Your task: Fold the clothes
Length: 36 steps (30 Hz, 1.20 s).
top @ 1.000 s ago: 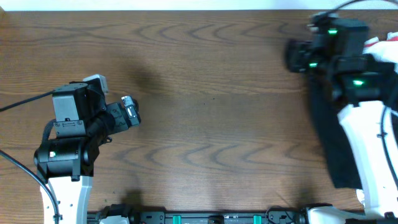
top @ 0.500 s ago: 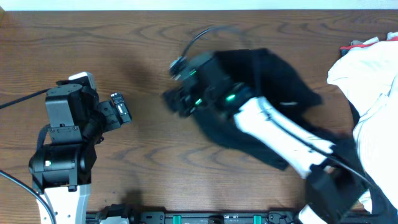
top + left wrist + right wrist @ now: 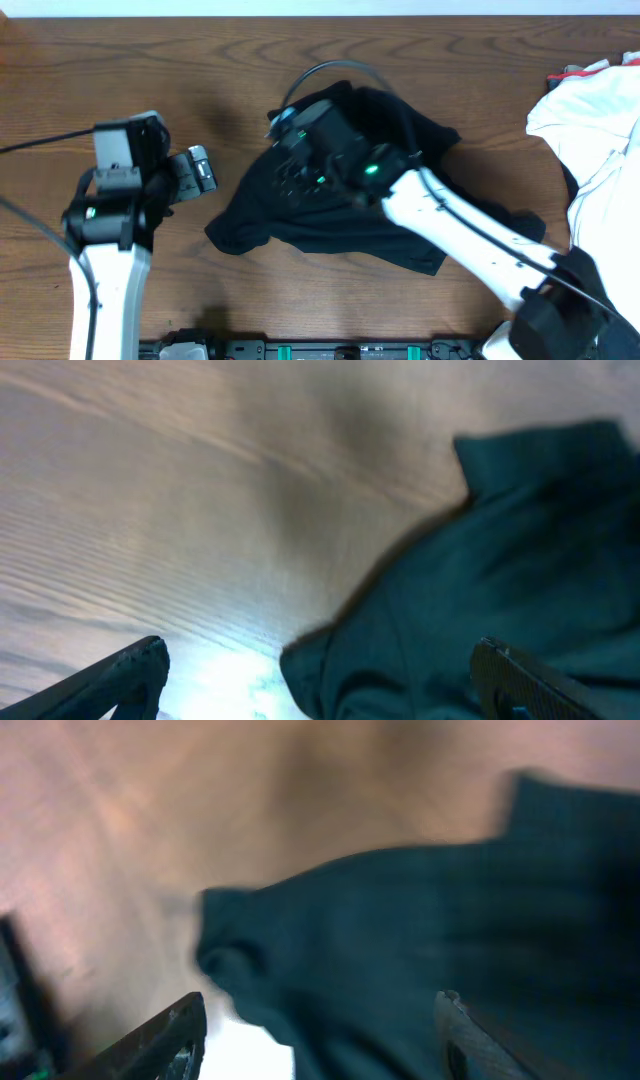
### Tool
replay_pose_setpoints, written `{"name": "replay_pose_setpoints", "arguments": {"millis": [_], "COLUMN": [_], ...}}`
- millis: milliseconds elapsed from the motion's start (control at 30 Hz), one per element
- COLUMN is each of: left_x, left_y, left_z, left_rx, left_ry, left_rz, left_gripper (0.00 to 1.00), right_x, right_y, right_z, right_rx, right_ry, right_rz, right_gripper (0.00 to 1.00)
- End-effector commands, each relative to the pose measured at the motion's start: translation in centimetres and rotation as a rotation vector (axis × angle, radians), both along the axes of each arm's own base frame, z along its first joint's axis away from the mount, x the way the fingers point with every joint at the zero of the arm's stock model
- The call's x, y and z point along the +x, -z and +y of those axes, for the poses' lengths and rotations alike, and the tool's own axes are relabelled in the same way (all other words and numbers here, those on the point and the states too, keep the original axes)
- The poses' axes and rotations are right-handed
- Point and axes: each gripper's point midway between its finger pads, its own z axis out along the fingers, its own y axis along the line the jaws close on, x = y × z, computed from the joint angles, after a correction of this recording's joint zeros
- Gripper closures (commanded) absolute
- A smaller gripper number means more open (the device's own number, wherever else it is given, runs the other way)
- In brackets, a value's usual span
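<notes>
Table (image 3: 450,60): bare wood grain, both arms reaching in from the near edge

Black shirt (image 3: 265,220): lies crumpled at table centre, not flat and with no fold made. The heap is wider than deep, so its long axis runs roughly left to right, dipping toward the near right. A lobe of cloth sticks out at the near left

White cloth heap (image 3: 590,130): far right edge, apart from the job

Right arm (image 3: 460,230): stretched diagonally across the shirt, wrist directly above its left half

Right gripper (image 3: 320,1003): fingers stand well apart, dark cloth beneath them, nothing pinched as far as the blurred wrist view shows

Left gripper (image 3: 203,170): fingers spread wide and empty, just beside the shirt's left edge. The shirt lies to its right, toward centre

Judgement: the shirt needs spreading first. The right claw sits over the cloth, and the left is nearest that left lobe, so each has a hold within short reach
</notes>
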Motion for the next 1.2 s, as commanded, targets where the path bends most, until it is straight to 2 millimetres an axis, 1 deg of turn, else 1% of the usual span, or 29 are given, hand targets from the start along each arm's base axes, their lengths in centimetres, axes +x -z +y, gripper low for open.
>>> {"name": "replay_pose_setpoints", "arguments": {"millis": [0, 67, 200, 267, 333, 433, 533, 667, 733, 833, 867, 900, 933, 1000, 1067, 1133, 1167], "left_x": [1.1, 1.5, 2.1, 2.3, 2.2, 1.7, 1.2, 0.5, 0.5, 0.3, 0.2, 0.2, 0.2, 0.3, 0.6, 1.2, 1.5], "left_y": [2.1, 4.0, 8.0, 10.0, 11.9, 14.5, 16.5, 18.7, 19.3, 20.1, 20.3, 20.3, 20.3, 19.7, 18.3, 15.9, 14.3], "left_z": [-1.3, -1.9, -2.5, -2.8, -3.3, -4.8, -6.1, -6.6, -6.4, -5.9, -5.9, -5.9, -5.8, -5.0, -2.8, -0.2, 1.2], "left_rx": [-0.072, -0.096, -0.115, -0.119, -0.124, -0.142, -0.142, -0.124, -0.117, -0.089, -0.090, -0.089, -0.085, -0.047, 0.034, 0.108, 0.137], "left_ry": [0.051, 0.091, 0.131, 0.143, 0.158, 0.196, 0.233, 0.255, 0.251, 0.242, 0.242, 0.242, 0.241, 0.225, 0.153, 0.048, -0.013], "left_rz": [0.082, 0.146, 0.282, 0.342, 0.407, 0.499, 0.569, 0.643, 0.661, 0.686, 0.691, 0.693, 0.693, 0.688, 0.685, 0.662, 0.636], "left_gripper": [0.02, 0.02, 0.00, 0.04, 0.08, 0.15, 0.20, 0.35, 0.43, 0.65, 0.75, 0.89, 0.94, 0.94, 0.94, 0.94, 0.94], "right_x": [3.3, 4.3, 5.6, 5.7, 5.7, 5.6, 5.6, 5.5, 5.3, 5.2, 5.1, 5.1, 5.1, 5.2, 5.3, 5.4, 5.5], "right_y": [-2.6, -2.7, -1.5, -0.8, -0.4, 0.0, 0.1, 0.2, 0.3, 0.4, 0.4, 0.5, 0.5, 0.6, 0.7, 0.8, 0.9], "right_z": [-4.7, -7.0, -11.5, -13.2, -14.5, -15.6, -16.0, -16.1, -16.1, -16.2, -16.2, -16.3, -16.4, -16.7, -17.2, -17.8, -18.2], "right_rx": [-0.014, -0.016, -0.052, -0.078, -0.096, -0.114, -0.120, -0.124, -0.129, -0.134, -0.137, -0.140, -0.145, -0.160, -0.180, -0.203, -0.215], "right_ry": [0.161, 0.236, 0.367, 0.403, 0.428, 0.451, 0.459, 0.459, 0.459, 0.459, 0.459, 0.461, 0.464, 0.475, 0.491, 0.510, 0.521], "right_rz": [-0.066, -0.034, 0.055, 0.088, 0.114, 0.139, 0.148, 0.153, 0.159, 0.165, 0.167, 0.167, 0.166, 0.159, 0.152, 0.146, 0.144], "right_gripper": [0.27, 0.26, 0.26, 0.26, 0.26, 0.26, 0.26, 0.26, 0.25, 0.25, 0.25, 0.25, 0.25, 0.25, 0.25, 0.25, 0.25]}}
